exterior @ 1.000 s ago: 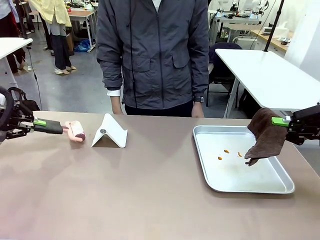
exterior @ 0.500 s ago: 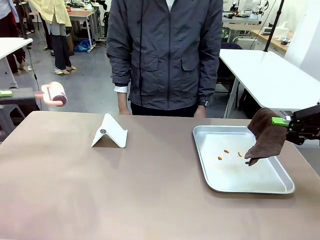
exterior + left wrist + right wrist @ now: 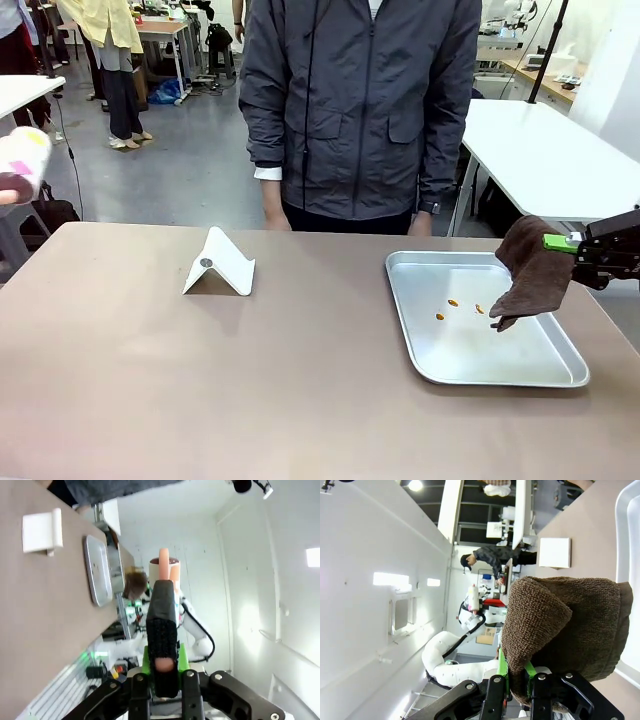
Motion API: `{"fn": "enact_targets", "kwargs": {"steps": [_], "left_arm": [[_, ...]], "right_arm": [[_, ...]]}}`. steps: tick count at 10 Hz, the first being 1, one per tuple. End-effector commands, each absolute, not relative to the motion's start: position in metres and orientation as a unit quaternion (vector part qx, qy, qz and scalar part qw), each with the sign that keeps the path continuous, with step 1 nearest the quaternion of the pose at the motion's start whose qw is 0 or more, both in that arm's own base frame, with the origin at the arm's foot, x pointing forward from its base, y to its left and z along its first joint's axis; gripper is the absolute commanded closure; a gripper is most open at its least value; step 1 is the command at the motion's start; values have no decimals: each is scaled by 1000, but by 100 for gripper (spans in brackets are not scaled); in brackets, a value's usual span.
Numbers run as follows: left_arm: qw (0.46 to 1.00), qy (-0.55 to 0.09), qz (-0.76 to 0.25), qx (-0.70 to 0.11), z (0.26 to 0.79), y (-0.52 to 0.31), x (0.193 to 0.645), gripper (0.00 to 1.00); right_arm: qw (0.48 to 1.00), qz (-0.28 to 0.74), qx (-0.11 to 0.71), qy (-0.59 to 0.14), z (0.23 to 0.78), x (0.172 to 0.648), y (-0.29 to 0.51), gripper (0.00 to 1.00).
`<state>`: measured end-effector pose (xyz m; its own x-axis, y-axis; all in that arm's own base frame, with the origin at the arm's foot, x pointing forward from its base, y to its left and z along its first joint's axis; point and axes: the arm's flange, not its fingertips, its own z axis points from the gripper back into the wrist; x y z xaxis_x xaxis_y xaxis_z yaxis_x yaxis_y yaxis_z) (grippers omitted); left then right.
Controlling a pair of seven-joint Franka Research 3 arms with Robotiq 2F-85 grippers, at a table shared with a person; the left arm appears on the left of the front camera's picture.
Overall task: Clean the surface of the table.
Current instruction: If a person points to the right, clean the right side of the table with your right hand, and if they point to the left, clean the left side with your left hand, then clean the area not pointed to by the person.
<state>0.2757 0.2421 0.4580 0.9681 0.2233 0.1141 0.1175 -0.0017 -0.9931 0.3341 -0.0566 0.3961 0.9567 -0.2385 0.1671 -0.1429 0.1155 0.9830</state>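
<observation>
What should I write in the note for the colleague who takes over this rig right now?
Pincers: the left pincer is shut on the lint roller, held up beyond the left end of the table. The right pincer is shut on the brown cloth, which hangs over the right side of the tray.
Things: a white stand is on the table; three orange crumbs lie in the tray.
Done: I see no crumbs on the table top.
Left: neither tool touches the table; probably roll or wipe it.

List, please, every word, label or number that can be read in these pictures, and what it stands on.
None can be read.
The white folded stand on the brownish-taupe table bears only a small grey round mark.
The brown terry cloth, pink lint roller and shiny metal tray bear no print.
</observation>
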Motion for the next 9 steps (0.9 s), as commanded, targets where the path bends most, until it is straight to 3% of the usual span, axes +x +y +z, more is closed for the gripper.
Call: {"fn": "enact_targets", "kwargs": {"steps": [1,9], "left_arm": [[707,-118,15,-697,450,254,259,78],[701,-114,32,-704,456,248,262,78]], "right_arm": [[729,-31,668,-149,400,333,-56,100],[729,-31,668,-149,400,333,-56,100]]}}
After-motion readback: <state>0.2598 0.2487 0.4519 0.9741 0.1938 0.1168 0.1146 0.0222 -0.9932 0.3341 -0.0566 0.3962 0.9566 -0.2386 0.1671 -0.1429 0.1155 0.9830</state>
